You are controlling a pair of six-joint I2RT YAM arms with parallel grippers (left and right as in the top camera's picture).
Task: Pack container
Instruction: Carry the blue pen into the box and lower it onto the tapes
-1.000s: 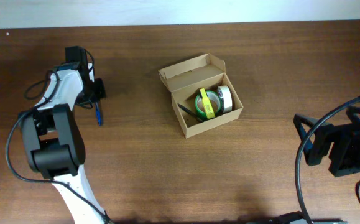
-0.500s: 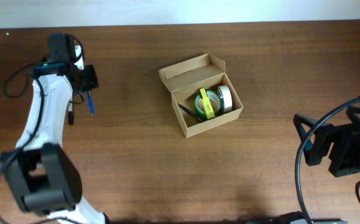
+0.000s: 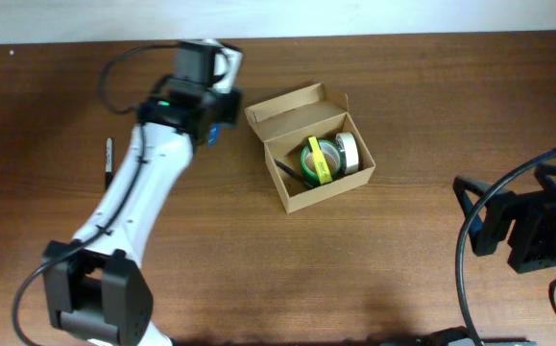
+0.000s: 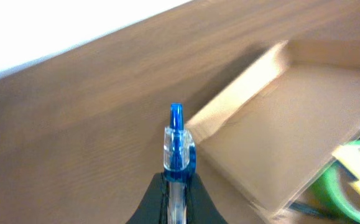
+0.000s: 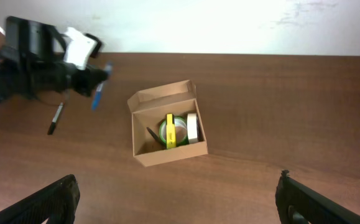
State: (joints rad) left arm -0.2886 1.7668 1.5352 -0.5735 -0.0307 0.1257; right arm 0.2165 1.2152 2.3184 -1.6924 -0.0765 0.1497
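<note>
Container open, tape rolls inside, blue pen nearby

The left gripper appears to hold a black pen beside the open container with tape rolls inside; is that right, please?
Not quite: the left wrist view shows the pen in the left gripper is blue, not black. It is beside the open container with tape rolls inside.

A dark brown wooden table runs up against a plain white wall.
</note>
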